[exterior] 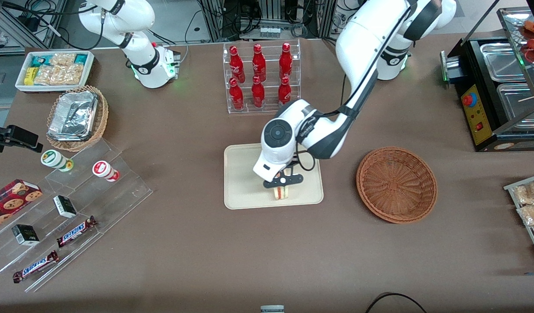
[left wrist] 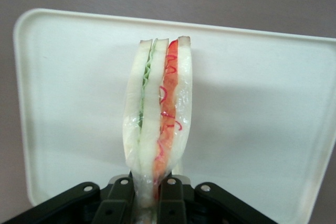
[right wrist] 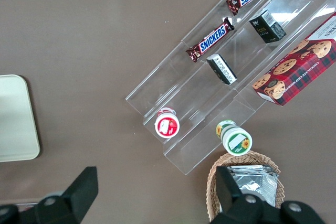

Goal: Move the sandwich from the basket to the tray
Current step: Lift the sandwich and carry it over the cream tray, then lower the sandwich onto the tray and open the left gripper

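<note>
The sandwich [exterior: 281, 192], a wedge of white bread with red and green filling in clear wrap, is pinched in my left gripper [exterior: 282, 183] over the cream tray [exterior: 241, 182], near the tray's edge nearest the front camera. In the left wrist view the sandwich [left wrist: 160, 108] stands on edge between the black fingers [left wrist: 170, 192], with the tray [left wrist: 262, 103] close beneath it; I cannot tell whether it touches the tray. The gripper [left wrist: 148, 190] is shut on the sandwich's narrow end. The reddish-brown basket [exterior: 396, 184] sits empty beside the tray, toward the working arm's end.
A clear rack of red bottles [exterior: 261, 76] stands farther from the front camera than the tray. A black food warmer [exterior: 495, 91] is at the working arm's end. Clear steps with snacks [exterior: 71, 208], a tan basket with foil [exterior: 77, 116] and a white bin [exterior: 54, 69] lie toward the parked arm's end.
</note>
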Available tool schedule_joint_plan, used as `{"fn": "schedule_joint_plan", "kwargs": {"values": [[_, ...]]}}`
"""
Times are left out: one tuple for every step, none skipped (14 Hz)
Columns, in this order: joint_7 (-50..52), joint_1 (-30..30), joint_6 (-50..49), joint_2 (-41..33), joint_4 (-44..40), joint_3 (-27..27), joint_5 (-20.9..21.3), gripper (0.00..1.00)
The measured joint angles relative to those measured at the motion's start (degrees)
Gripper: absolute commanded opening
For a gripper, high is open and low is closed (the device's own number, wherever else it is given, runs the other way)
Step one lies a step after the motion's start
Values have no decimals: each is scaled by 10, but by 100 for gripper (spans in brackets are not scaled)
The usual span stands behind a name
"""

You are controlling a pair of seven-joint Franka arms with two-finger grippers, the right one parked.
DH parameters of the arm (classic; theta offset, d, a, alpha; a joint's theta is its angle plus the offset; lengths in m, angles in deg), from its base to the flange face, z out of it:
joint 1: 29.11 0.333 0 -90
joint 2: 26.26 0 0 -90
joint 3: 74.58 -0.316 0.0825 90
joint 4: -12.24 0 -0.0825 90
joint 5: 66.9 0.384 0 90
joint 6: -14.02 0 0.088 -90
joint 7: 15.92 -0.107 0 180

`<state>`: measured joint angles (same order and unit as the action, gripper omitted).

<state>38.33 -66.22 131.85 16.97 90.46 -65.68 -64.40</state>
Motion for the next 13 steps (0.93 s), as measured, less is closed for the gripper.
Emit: {"fn": "schedule_joint_plan", "kwargs": {"values": [[10, -8, 4, 8, -4, 0, 0, 0], [16, -15, 5, 15, -7, -1, 0, 0], [20, -19, 6, 21, -8, -1, 0, 0], [22, -22, 7, 24, -8, -1, 0, 0], [23, -22, 7, 26, -9, -1, 0, 0], [23, -22, 7, 26, -9, -1, 0, 0], [23, -22, 7, 26, -9, -2, 0, 0], [24, -22, 7, 26, -10, -2, 0, 0], [26, -22, 7, 26, -10, -2, 0, 0], [30, -22, 7, 26, -10, -2, 0, 0], [38, -22, 6, 27, -11, -2, 0, 6], [48, -22, 6, 29, -11, -2, 0, 33], [55, -22, 6, 32, -11, -2, 0, 99]]}}
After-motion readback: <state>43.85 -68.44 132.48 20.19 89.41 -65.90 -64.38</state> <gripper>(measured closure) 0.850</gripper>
